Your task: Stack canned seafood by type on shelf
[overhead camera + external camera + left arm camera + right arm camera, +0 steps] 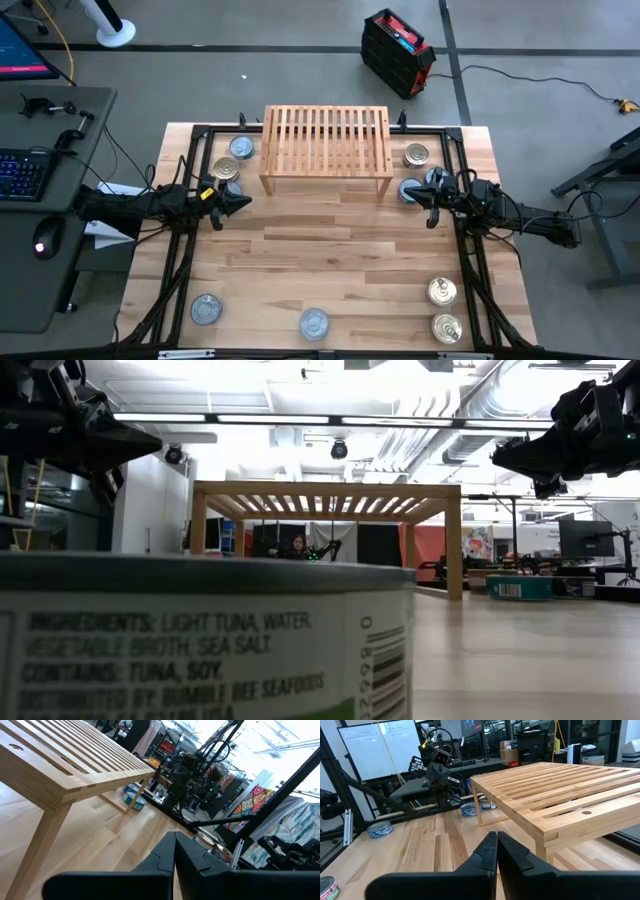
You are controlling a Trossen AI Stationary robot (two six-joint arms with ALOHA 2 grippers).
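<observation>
I see the left gripper (243,203) with its fingers (167,852) pressed together, nothing between them, hovering above the table (340,250) just off the shelf's left front leg. The wrist view confirms it: two dark tips meet along one seam over bare planks.

The right gripper (412,193) reads the same way. Its fingers (492,851) are closed against each other and carry nothing. It hangs near the shelf's right front corner, well above the height of a blue-lidded tin (409,190); the tips do not touch that tin.

The shelf (326,150) stands at the back centre of the table, slatted top bare in both wrist views.

Tins, from the grippers out:
- Left of the shelf: a gold lid (226,168), a blue lid (241,147) behind it, and another tin (232,188) partly hidden by the left arm.
- Right of the shelf: a gold lid (416,154) behind the blue one.
- Front edge: blue lids at left (206,309) and centre (314,323).
- Front right: two gold lids (442,291), (447,327), one behind the other.

In the low view one tin (200,640) fills the foreground; its label lists light tuna.
</observation>
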